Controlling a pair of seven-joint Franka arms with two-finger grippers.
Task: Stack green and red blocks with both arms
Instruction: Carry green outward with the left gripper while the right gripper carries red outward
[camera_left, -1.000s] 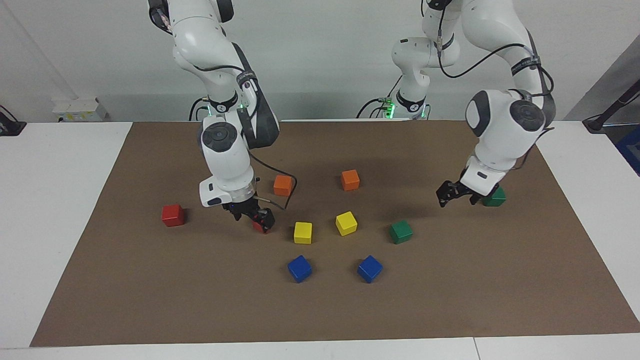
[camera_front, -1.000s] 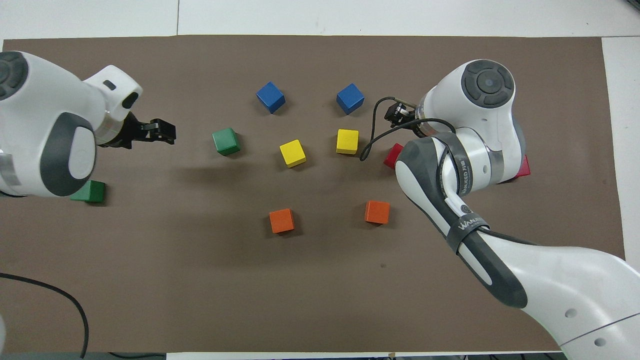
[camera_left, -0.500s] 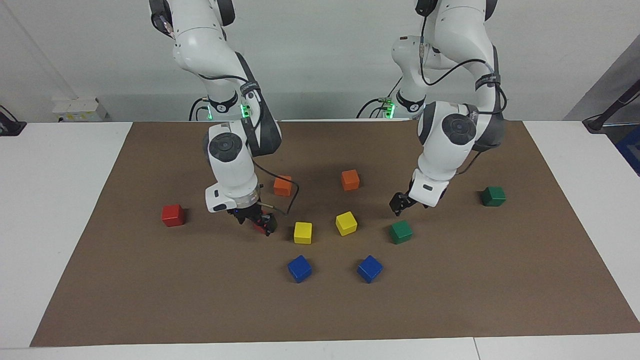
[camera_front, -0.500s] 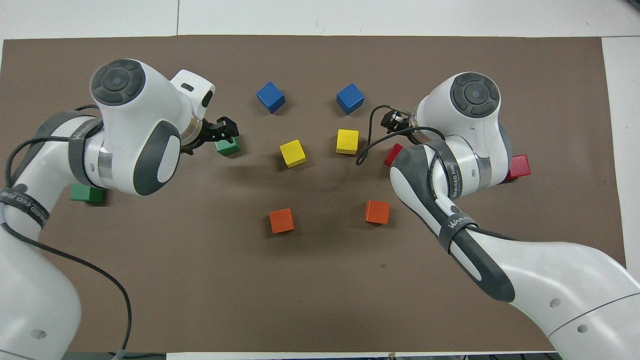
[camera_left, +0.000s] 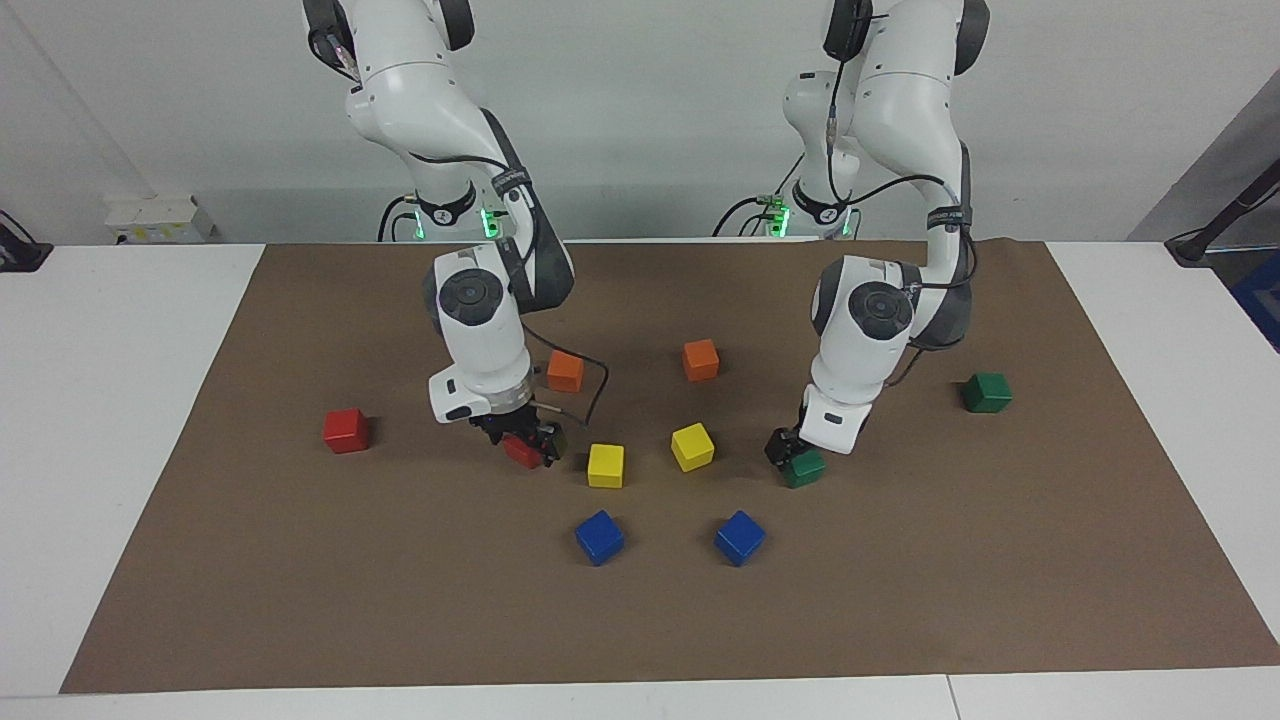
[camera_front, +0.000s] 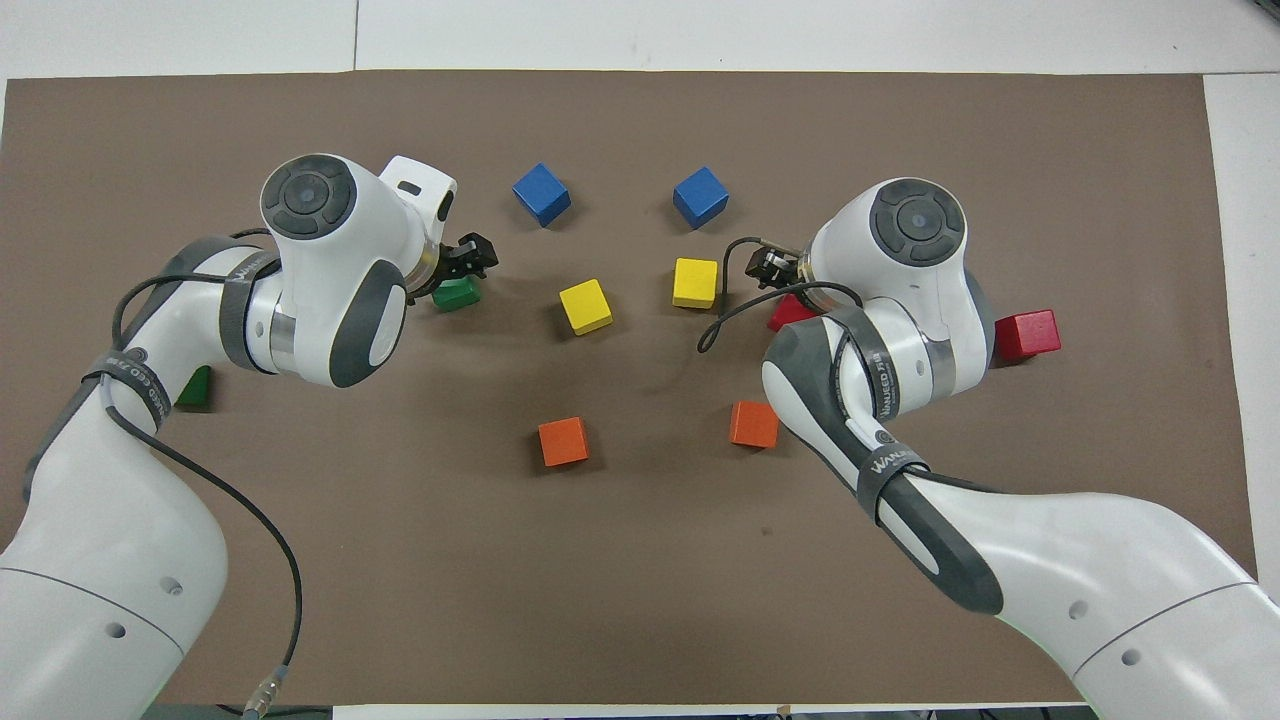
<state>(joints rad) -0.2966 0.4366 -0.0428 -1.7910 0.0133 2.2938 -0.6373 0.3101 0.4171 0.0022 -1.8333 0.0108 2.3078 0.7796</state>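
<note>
Here green block (camera_left: 803, 468) under left claw (camera_left: 785, 450), red block (camera_left: 522, 452) under right claw (camera_left: 520, 435).

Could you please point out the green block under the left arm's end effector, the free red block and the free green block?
green block (camera_left: 806, 469), facing view, front face.
free red block (camera_left: 346, 430), facing view, front face.
free green block (camera_left: 987, 392), facing view, front face.

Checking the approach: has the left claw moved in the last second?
Yes. The left claw has swung from beside the outer green block to the green block near the yellow ones.
</note>
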